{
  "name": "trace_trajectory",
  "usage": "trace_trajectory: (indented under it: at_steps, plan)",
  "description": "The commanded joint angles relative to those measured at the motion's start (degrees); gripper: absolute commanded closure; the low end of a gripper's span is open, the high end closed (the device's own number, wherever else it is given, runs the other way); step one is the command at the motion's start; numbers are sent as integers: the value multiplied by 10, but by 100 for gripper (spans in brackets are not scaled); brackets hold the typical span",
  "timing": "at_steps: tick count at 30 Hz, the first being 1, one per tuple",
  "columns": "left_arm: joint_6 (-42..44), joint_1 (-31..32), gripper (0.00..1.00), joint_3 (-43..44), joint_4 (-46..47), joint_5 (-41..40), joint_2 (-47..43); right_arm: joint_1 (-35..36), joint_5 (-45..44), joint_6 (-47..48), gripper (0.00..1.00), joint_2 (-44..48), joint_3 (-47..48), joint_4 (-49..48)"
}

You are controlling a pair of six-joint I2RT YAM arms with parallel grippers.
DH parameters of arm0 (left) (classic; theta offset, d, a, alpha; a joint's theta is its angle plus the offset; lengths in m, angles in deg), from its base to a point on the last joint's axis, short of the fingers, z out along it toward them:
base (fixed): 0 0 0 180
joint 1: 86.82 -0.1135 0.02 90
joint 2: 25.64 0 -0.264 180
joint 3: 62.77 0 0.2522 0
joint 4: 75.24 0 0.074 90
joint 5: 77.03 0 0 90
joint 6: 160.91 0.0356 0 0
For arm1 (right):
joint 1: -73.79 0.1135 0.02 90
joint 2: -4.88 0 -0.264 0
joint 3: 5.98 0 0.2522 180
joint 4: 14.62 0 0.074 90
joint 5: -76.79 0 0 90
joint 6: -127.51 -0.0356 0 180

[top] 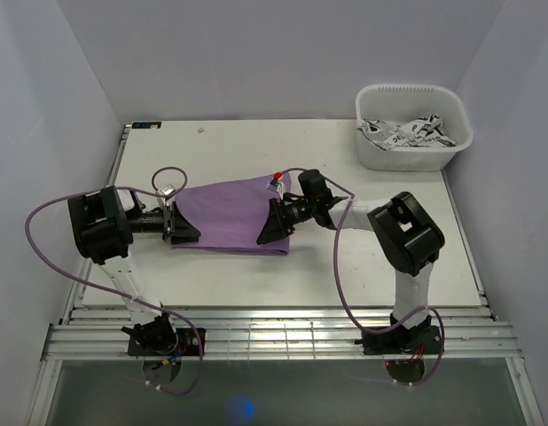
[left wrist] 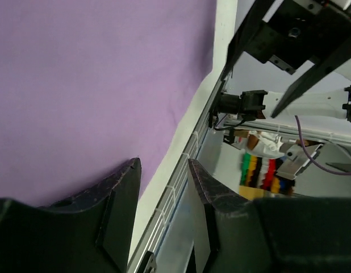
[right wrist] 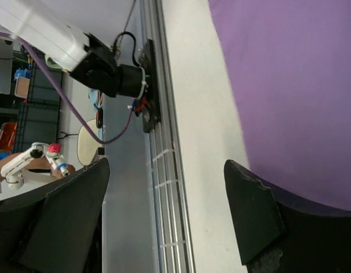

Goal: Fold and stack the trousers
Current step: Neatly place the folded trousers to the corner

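Note:
The lilac-purple trousers lie folded into a flat, roughly rectangular shape on the white table, between my two grippers. My left gripper is at their left end, low over the table, its jaws open with nothing between them. In the left wrist view the trousers fill the upper left, beside one finger. My right gripper is at their right end, jaws wide open and empty. In the right wrist view the trousers lie past one fingertip.
A white plastic tub holding black-and-white printed cloth stands at the back right corner. White walls close in the table on three sides. A slatted metal rail runs along the near edge by the arm bases.

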Motion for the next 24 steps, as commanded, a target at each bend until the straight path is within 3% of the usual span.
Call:
trace_trajectory:
  at_steps: [1, 5, 11, 14, 17, 22, 24]
  plan:
    - [-24, -1, 51, -14, 50, 11, 28, -16, -2, 44, 14, -65, -4, 24]
    - [-109, -16, 51, -10, 145, -42, 73, -31, -1, 53, 17, -153, 19, 27]
    - [-183, -75, 52, 29, 211, -109, 82, -41, 0, 101, 19, -220, 148, 120]
    - [-196, -97, 51, 59, 223, -138, 34, -36, 48, 67, 8, -221, 198, 87]
    - [-175, -97, 46, 78, 223, -173, -50, -36, 68, 65, 2, -171, 213, 78]
    - [-180, -72, 36, 136, 214, -303, -150, -60, 18, 118, 10, -7, 143, 112]
    - [-216, -30, 20, 133, 226, -365, -209, -82, -9, 177, 10, 36, 112, 174]
